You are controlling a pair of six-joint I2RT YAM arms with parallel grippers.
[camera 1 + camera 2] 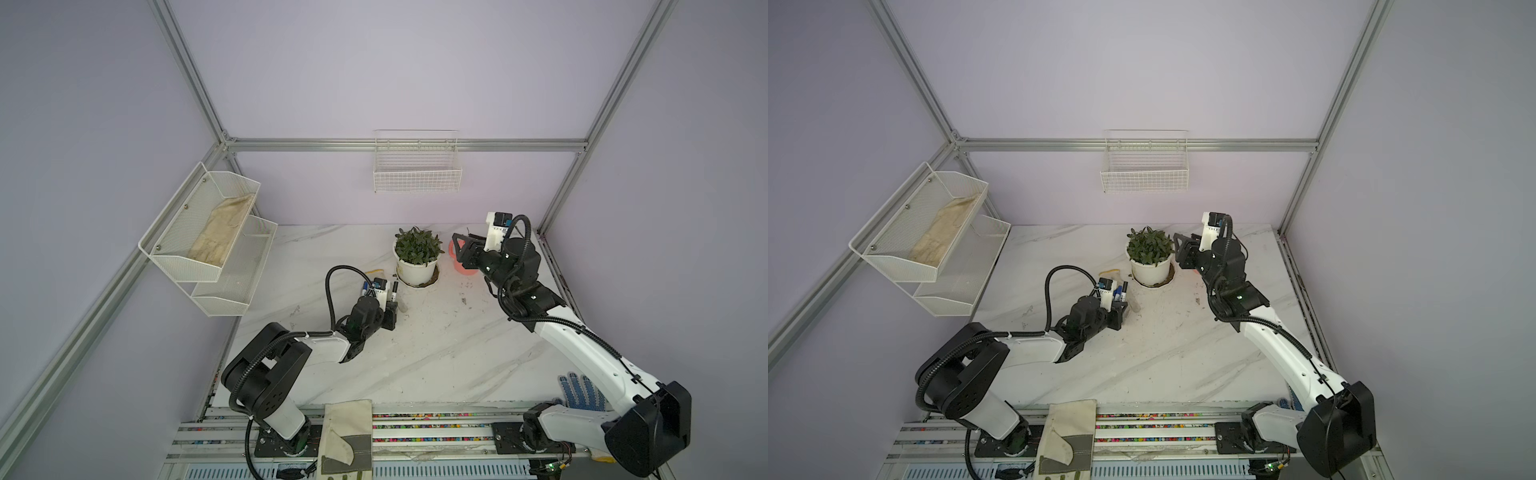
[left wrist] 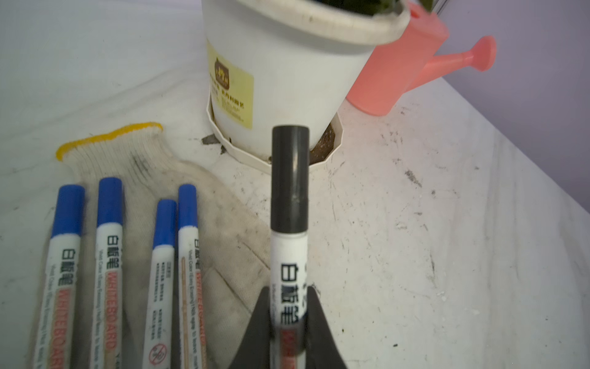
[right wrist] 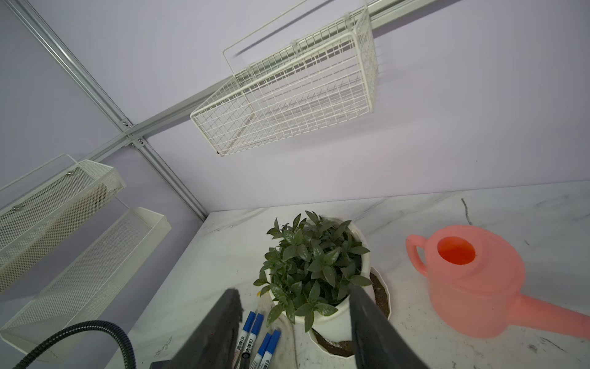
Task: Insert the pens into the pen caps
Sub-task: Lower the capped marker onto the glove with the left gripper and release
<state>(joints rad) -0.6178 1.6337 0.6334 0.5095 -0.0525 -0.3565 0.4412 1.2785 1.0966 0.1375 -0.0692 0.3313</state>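
The left gripper [image 2: 289, 306] has its jaws closed narrowly on the white barrel of the black-capped pen [image 2: 289, 255]. The pen juts beyond the fingertips. Its black cap [image 2: 290, 179] is seated on the barrel and points toward the plant pot [image 2: 287, 64]. The cap's end lies near the rim of the saucer [image 2: 335, 150]; whether they touch cannot be told.

Just beside these jaws, four blue-capped pens [image 2: 108, 255] lie side by side, roughly parallel to the held pen. Their blue caps [image 2: 110, 201] are on. They rest on a white work glove [image 2: 140, 166] with a yellow cuff.

In both top views this group sits at 7 to 8 o'clock of the pot.

The right gripper [image 3: 295, 289] has its jaws well apart and grips nothing. It hangs raised at 2 o'clock of the pot, over the pink watering can [image 3: 472, 287], which stands at 3 o'clock of the pot.

From 3 to 6 o'clock of the left gripper, the marble tabletop [image 1: 436, 353] lies bare but for dark smudges, as far as its front edge. The back edge meets the wall just past the pot, under a wire basket [image 1: 417, 170]. The right edge follows the aluminium frame [image 1: 563, 187], close beside the right arm. A mesh shelf [image 1: 208, 232] overhangs the left edge at 10 o'clock. A blue-dotted glove [image 1: 582, 392] lies at the front right corner.
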